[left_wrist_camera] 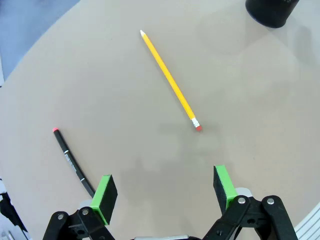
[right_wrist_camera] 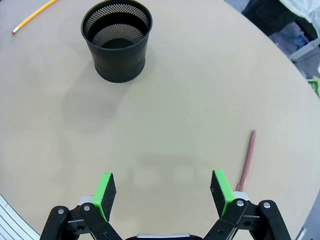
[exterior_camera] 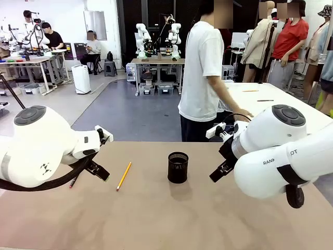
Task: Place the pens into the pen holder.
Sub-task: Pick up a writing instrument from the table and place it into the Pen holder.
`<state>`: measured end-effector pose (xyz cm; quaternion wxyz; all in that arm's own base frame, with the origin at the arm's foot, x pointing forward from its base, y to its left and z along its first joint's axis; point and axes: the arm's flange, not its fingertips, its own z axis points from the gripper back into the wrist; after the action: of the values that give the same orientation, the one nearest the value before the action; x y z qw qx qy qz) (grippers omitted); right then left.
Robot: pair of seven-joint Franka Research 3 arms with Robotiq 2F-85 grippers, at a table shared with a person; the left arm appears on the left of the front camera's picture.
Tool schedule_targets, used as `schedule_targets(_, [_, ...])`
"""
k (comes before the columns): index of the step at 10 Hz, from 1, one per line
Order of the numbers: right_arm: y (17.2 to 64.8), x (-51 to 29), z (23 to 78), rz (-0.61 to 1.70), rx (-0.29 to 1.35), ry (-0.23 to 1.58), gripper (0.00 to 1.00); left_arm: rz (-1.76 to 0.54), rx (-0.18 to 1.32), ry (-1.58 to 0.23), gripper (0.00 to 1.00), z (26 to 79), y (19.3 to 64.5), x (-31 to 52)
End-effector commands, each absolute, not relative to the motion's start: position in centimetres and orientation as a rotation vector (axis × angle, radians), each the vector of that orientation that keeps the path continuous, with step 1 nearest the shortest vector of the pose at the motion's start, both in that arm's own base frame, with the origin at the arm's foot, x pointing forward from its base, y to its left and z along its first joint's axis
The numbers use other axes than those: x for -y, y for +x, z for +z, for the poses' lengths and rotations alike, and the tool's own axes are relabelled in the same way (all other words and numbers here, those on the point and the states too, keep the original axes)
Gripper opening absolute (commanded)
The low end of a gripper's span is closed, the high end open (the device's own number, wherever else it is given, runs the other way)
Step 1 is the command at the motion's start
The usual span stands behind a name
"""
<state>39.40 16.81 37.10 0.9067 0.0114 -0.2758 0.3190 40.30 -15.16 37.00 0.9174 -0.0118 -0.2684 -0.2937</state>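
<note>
A: Done so far?
B: Nothing, judging by the holder (right_wrist_camera: 116,40): empty, upright in the middle of the table (exterior_camera: 156,219).
A: Left to do?
B: All three pens. Flat on the table, none lifted.
A: And the left gripper (left_wrist_camera: 162,182)?
B: Spread wide, empty. Ahead and apart, the pencil (left_wrist_camera: 170,80), eraser end nearest. Off to one side, the black pen (left_wrist_camera: 72,162), near end tucked behind a pad.
A: And the right gripper (right_wrist_camera: 161,180)?
B: Wide apart too, gripping nothing. Just beside one finger, the red-brown pen (right_wrist_camera: 247,160); holder well ahead.
</note>
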Motion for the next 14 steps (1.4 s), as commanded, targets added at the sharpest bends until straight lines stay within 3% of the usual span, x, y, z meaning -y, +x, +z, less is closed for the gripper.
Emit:
schedule_targets(1, [39.4, -16.8, 37.1, 0.658, 0.57, 0.024, 1.0, -0.605, 0.552, -0.024, 1.0, 37.0, 40.3, 15.2])
schedule_targets(8, [39.4, -16.8, 37.1, 0.659, 0.569, 0.024, 1.0, -0.604, 0.552, -0.024, 1.0, 37.0, 40.3, 15.2])
schedule_targets(10, [39.3, -15.8, 38.8, 0.693, 0.515, -0.149, 1.0, -0.702, 0.509, -0.051, 1.0, 39.3, 39.8, 14.8])
schedule_targets(14, [36.4, -17.5, 40.0, 0.683, 0.461, -0.379, 1.0, -0.807, 0.479, -0.298, 1.0, 43.5, 39.9, 12.7])
